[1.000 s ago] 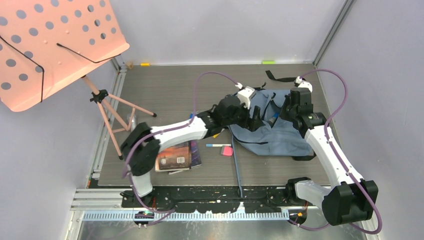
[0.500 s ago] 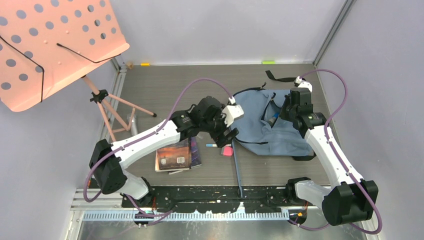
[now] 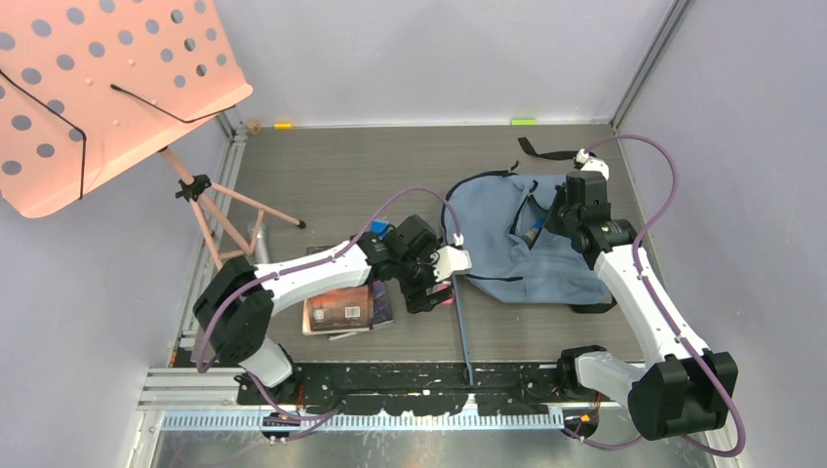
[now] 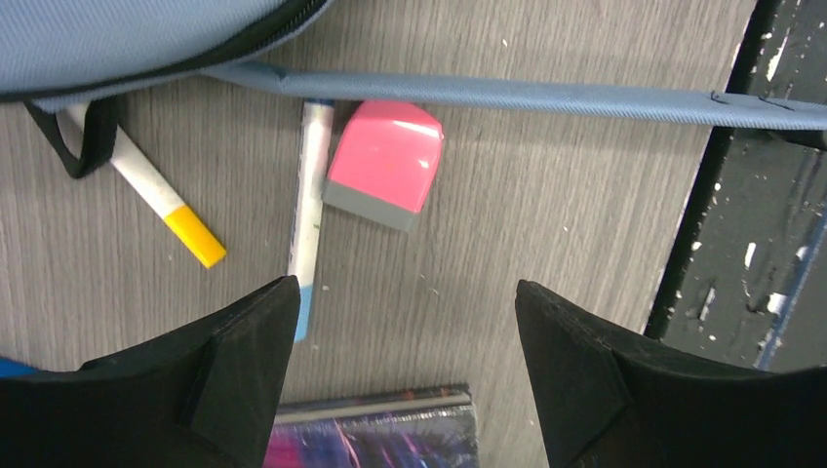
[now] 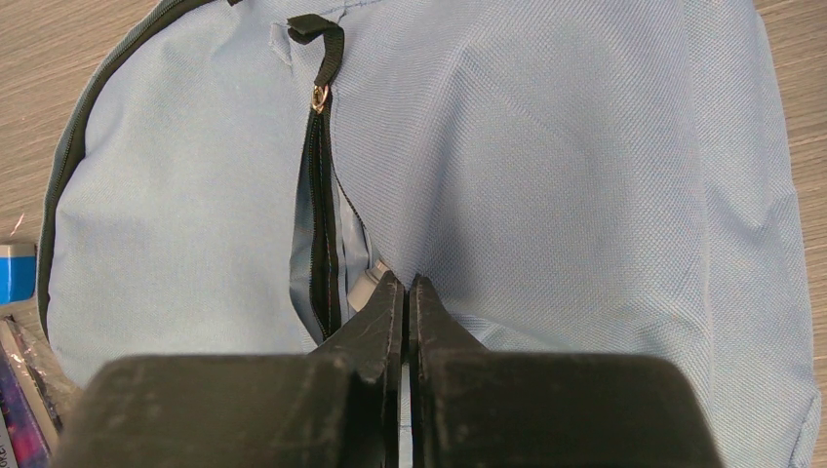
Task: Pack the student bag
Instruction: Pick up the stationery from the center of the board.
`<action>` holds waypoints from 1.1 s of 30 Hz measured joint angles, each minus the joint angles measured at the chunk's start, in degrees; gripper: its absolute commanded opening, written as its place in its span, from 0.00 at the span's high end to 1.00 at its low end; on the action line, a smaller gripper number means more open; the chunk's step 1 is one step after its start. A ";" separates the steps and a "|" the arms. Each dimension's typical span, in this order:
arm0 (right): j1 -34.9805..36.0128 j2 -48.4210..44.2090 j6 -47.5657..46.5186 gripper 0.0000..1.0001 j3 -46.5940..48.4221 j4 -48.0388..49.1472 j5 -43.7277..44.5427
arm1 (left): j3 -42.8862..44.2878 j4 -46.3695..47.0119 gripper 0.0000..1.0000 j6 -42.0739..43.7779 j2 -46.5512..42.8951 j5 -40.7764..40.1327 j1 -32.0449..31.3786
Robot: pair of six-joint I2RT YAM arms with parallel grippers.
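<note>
Right wrist, tool (image 5: 405, 283) pinching bag (image 5: 585, 195), book barcode (image 3: 349, 314) illegible

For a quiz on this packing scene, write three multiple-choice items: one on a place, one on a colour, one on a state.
1. The pink eraser lies: A on a shelf; B on the table beside the pen; C in a cup.
2. The marker's cap is: A yellow; B green; C red.
3. The right gripper is: A wide open; B gripping the pen; C shut on the student bag.
B, it lies on bare wood by the pen; A, its tip shows yellow; C, its fingers pinch the fabric.
</note>
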 measured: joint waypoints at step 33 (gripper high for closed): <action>0.00 -1.84 -0.39 0.99 -0.92 -0.31 -0.59 | -1.60 12.61 0.33 6.86 10.38 1.38 -1.25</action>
